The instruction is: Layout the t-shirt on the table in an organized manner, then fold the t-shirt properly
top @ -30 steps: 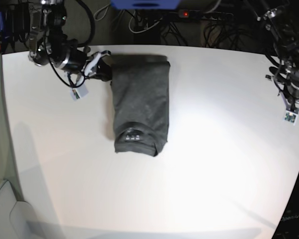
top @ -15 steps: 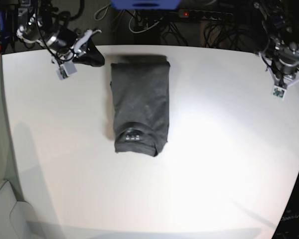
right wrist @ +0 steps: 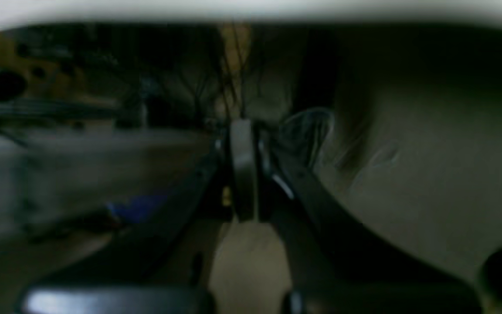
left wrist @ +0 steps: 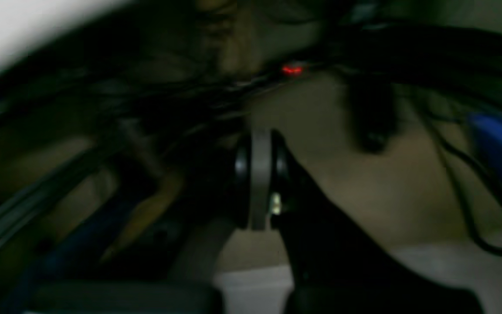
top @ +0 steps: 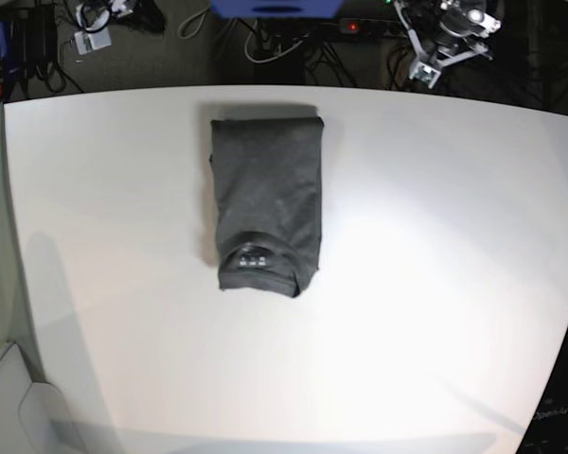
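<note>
The t-shirt is lying folded into a narrow rectangle on the table, well apart from both grippers. The left gripper and right gripper are being held fully closed, empty. Soft, light cloth is judged; layered edges should be pinched.

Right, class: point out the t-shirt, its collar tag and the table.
t-shirt (top: 267,194), base view, middle of the folded cloth.
collar tag (top: 255,257), base view, light label inside the collar.
table (top: 435,274), base view, bare white top.
</note>
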Action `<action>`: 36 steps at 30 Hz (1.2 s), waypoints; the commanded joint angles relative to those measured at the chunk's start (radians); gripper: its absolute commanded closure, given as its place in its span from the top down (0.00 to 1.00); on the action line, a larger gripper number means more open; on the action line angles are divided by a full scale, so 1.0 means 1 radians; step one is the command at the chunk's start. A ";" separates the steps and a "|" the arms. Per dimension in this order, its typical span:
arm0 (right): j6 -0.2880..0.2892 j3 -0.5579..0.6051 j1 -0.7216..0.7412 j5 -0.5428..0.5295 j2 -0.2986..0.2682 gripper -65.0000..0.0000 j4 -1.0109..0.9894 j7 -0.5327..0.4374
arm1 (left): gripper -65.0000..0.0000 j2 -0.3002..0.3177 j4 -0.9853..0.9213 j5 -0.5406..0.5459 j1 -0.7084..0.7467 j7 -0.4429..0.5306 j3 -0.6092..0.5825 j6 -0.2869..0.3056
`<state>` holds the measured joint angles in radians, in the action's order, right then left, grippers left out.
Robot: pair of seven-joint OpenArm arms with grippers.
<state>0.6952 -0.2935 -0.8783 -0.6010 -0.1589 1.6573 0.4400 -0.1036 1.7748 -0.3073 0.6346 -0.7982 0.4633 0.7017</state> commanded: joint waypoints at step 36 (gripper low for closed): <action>-0.872 0.009 0.735 0.726 0.066 0.00 -1.541 -0.772 | 0.00 0.155 -1.673 0.003 -0.626 0.744 -0.031 -0.603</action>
<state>-0.1524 -0.2840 -0.1371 0.1349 -0.0792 0.1131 -0.3199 0.0475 0.1032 -0.3080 0.0029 -0.0502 0.4301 0.1032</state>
